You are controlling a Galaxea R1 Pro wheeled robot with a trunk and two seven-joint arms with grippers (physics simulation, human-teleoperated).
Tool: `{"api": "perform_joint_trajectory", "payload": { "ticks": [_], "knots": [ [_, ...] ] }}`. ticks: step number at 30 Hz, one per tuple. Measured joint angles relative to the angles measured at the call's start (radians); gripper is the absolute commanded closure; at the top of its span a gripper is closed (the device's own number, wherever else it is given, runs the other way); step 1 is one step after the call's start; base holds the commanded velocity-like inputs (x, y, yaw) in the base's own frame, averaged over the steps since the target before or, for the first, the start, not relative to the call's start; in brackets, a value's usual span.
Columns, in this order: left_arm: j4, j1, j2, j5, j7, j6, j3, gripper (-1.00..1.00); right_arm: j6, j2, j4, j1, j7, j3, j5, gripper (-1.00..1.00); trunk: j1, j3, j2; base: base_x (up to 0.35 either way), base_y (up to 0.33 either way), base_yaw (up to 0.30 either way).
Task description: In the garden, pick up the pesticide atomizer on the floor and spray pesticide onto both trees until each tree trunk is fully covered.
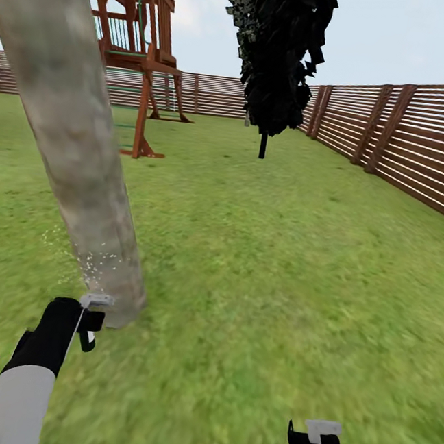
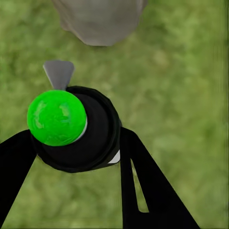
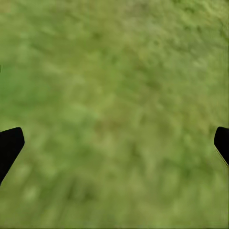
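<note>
A thick tree trunk (image 1: 77,157) of mottled grey-brown bark slants up across the left of the head view; its base also appears in the left wrist view (image 2: 98,21). My left gripper (image 1: 76,322) is shut on the pesticide atomizer (image 1: 93,312), a dark sprayer with a grey nozzle pointing at the trunk's foot. Fine white specks (image 1: 90,262) hang against the bark just above the nozzle. In the left wrist view the atomizer (image 2: 90,138) has a bright green cap and sits between the black fingers (image 2: 143,181). My right gripper (image 1: 314,443) hangs open over the grass floor (image 3: 114,86).
A wooden play tower (image 1: 136,40) stands behind the trunk. A dark narrow tree (image 1: 279,49) rises mid-lawn. The brown slatted fence (image 1: 411,133) runs along the right and the back. Green lawn (image 1: 280,256) spreads between them.
</note>
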Motion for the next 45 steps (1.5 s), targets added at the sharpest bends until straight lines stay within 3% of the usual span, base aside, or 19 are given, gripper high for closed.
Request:
{"api": "perform_joint_trajectory", "payload": {
  "ticks": [2,4,20,26,30,36,39,45],
  "knots": [
    [0.013,0.009,-0.001,0.009,0.0,-0.056,0.002,1.0,0.0,0.0,0.0,0.0,0.0,0.0,0.0,-1.0,0.0,0.0,0.0,0.017,-0.029,0.276],
    [0.011,0.011,0.0,0.011,-0.002,-0.065,0.001,1.0,0.0,0.0,0.0,0.0,0.0,0.0,0.0,-1.0,0.0,0.0,0.0,0.027,-0.04,0.277],
    [0.015,0.011,-0.001,0.01,-0.002,-0.067,0.001,1.0,0.0,0.0,0.0,0.0,0.0,0.001,0.0,-1.0,0.0,0.0,0.0,0.046,-0.258,0.029],
    [0.012,0.012,0.001,0.008,-0.001,-0.066,0.002,1.0,0.0,0.0,0.0,0.0,0.0,0.002,0.0,-1.0,0.0,0.0,0.0,0.074,-0.269,0.258],
    [0.018,0.013,0.03,0.004,-0.002,-0.068,0.05,1.0,0.0,0.0,0.0,0.0,0.0,0.002,0.0,-1.0,0.0,0.0,0.0,0.179,-0.238,0.277],
    [0.022,0.013,0.021,0.004,-0.001,-0.068,0.053,1.0,0.0,0.0,0.0,0.0,0.0,0.002,0.0,-1.0,0.0,0.0,0.0,0.233,-0.191,0.228],
    [0.023,0.014,0.041,0.0,-0.002,-0.068,0.057,1.0,0.0,0.0,0.0,0.0,0.0,0.002,0.0,-1.0,0.0,0.0,0.0,0.223,-0.196,0.023],
    [0.023,0.015,0.029,0.003,-0.002,-0.066,0.047,1.0,0.0,0.0,0.0,0.0,0.0,0.002,0.0,-1.0,0.0,0.0,0.0,0.04,-0.248,0.016]
  ]
}}
